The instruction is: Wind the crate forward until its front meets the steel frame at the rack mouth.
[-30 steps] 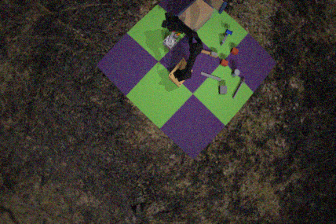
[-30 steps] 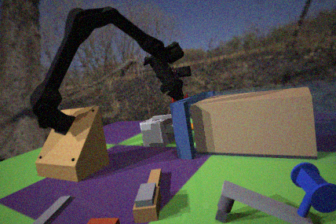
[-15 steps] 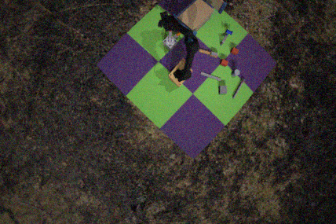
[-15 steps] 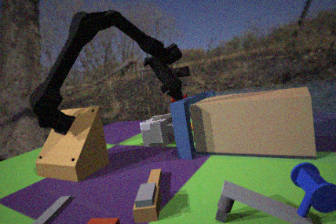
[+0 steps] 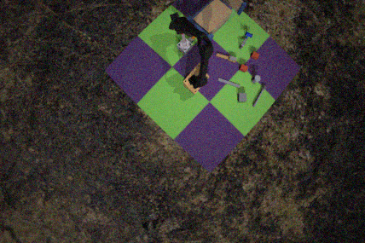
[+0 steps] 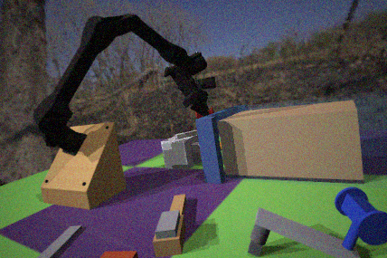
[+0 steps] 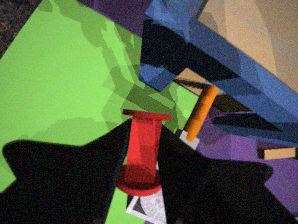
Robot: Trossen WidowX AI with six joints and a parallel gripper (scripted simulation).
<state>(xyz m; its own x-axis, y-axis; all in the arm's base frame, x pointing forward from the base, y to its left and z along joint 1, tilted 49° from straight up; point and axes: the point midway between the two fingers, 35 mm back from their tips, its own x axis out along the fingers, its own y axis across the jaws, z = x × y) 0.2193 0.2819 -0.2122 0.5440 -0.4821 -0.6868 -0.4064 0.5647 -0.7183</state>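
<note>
My gripper (image 6: 204, 112) (image 7: 144, 124) is shut on a red spool-shaped grip (image 7: 142, 160), whose shaft stands between the fingers. Whatever is joined below the grip is hidden. The whitish winch (image 5: 184, 45) (image 6: 177, 153) (image 7: 152, 207) sits on the bench just beyond the grip's lower end in the wrist view; its top hole and any key in it cannot be made out. An orange bar (image 7: 201, 114) with a pale end lies between winch and rack. The blue rack frame (image 6: 211, 152) (image 7: 225, 75) is close beside the gripper, around large tan panelling (image 5: 213, 16) (image 6: 294, 148). I cannot clearly make out the crate.
A blue spool-shaped grip (image 5: 248, 35) (image 6: 377, 226) with a grey arm (image 6: 298, 229) lies right of the rack. A wooden piece (image 5: 222, 55) (image 6: 178, 204), grey bar (image 5: 228, 83), grey block (image 5: 242, 97) and orange-red blocks (image 5: 255, 55) lie nearby. The arm stands on a wooden wedge (image 6: 70, 186).
</note>
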